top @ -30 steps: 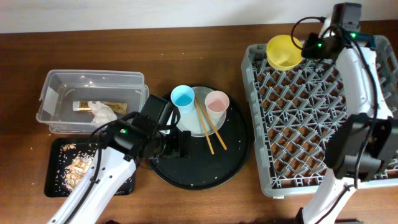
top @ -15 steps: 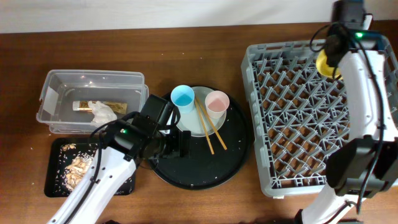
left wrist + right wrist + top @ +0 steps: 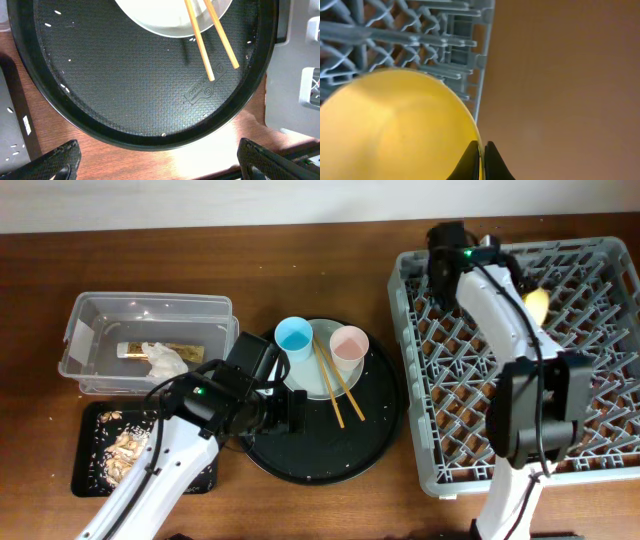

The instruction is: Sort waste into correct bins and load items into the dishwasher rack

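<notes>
my right gripper (image 3: 482,159) is pinched narrow on the rim of the small yellow bowl (image 3: 395,125), one fingertip on each side of the edge. from overhead only a sliver of the bowl shows past my right arm, over the far right part of the dishwasher rack (image 3: 450,380). in my right wrist view the grey lattice sits behind the bowl, and whether the bowl touches the pegs i cannot tell. my left gripper (image 3: 160,162) is spread wide with nothing between its fingers (image 3: 60,160), and it hangs over the near edge of the round black tray (image 3: 125,90). on that tray the white plate (image 3: 318,375) lies at the far side. the two wooden chopsticks (image 3: 340,385) rest across the plate, with their near tips sticking out above the tray floor. the light blue cup (image 3: 294,337) stands upright at the plate's far left edge and the pink cup (image 3: 349,343) upright at its far right edge, with the chopsticks running between them. off to the left, the clear tub (image 3: 150,310) holds the crumpled napkin (image 3: 165,360) and the wrapper strip (image 3: 135,350), which touch each other. just in front of the tub, the shallow black tray (image 3: 90,470) holds the crumbly food scraps (image 3: 125,450). my left arm crosses over that tray's right side.
</notes>
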You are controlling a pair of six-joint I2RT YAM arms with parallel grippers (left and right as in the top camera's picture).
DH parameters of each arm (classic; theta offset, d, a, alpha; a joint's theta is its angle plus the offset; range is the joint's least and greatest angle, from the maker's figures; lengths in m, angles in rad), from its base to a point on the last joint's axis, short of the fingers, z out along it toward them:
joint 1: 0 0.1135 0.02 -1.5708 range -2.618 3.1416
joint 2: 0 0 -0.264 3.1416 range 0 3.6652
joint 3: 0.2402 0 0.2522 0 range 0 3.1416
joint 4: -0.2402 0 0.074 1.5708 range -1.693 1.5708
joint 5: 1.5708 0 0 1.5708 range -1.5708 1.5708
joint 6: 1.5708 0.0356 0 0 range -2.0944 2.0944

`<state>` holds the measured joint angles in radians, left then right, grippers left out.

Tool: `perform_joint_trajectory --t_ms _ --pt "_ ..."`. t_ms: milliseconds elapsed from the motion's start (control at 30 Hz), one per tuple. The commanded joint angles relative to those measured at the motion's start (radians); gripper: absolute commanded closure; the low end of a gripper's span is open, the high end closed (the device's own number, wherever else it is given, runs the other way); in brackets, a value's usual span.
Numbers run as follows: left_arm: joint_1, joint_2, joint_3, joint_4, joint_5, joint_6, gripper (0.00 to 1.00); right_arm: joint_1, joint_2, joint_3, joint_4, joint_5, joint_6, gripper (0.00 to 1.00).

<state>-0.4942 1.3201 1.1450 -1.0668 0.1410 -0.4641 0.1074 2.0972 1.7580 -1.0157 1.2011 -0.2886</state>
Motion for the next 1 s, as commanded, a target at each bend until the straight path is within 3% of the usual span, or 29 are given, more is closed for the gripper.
perform_joint_trajectory --t_ms 0,67,100,133,233,300,400,567,633,700,967 --pt "0.005 -0.011 0.015 -0.001 -0.008 0.017 0.01 0.035 0.038 -0.069 0.029 -0.001 0.005 0.96" --pt "0.005 -0.011 0.015 -0.001 -0.008 0.017 0.01 0.064 0.038 -0.076 0.054 -0.040 0.005 0.94" --pt "0.005 -0.011 0.015 -0.001 -0.008 0.017 0.01 0.071 0.038 -0.076 0.055 -0.046 0.005 0.86" --pt "0.005 -0.011 0.015 -0.001 -0.008 0.017 0.01 0.082 0.038 -0.076 0.077 -0.050 0.005 0.77" --pt "0.005 -0.011 0.015 -0.001 -0.008 0.017 0.01 0.092 0.038 -0.076 0.092 -0.108 0.005 0.34" --pt "0.005 -0.011 0.015 -0.001 -0.008 0.017 0.01 0.098 0.035 -0.075 0.110 -0.116 0.005 0.19" --pt "0.005 -0.011 0.015 -0.001 -0.008 0.017 0.01 0.116 -0.010 -0.026 0.096 -0.331 0.063 0.15" --pt "0.005 -0.011 0.015 -0.001 -0.008 0.017 0.01 0.039 -0.231 0.115 0.023 -0.974 0.228 0.11" --pt "0.005 -0.011 0.015 -0.001 -0.008 0.017 0.01 -0.056 -0.332 0.115 -0.038 -1.364 0.283 0.01" --pt "0.005 -0.011 0.015 -0.001 -0.008 0.017 0.01 -0.093 -0.348 0.109 -0.224 -1.759 0.283 0.02" --pt "0.005 -0.011 0.015 0.011 -0.003 0.005 0.01 0.017 -0.338 0.058 -0.307 -1.714 0.268 0.02"
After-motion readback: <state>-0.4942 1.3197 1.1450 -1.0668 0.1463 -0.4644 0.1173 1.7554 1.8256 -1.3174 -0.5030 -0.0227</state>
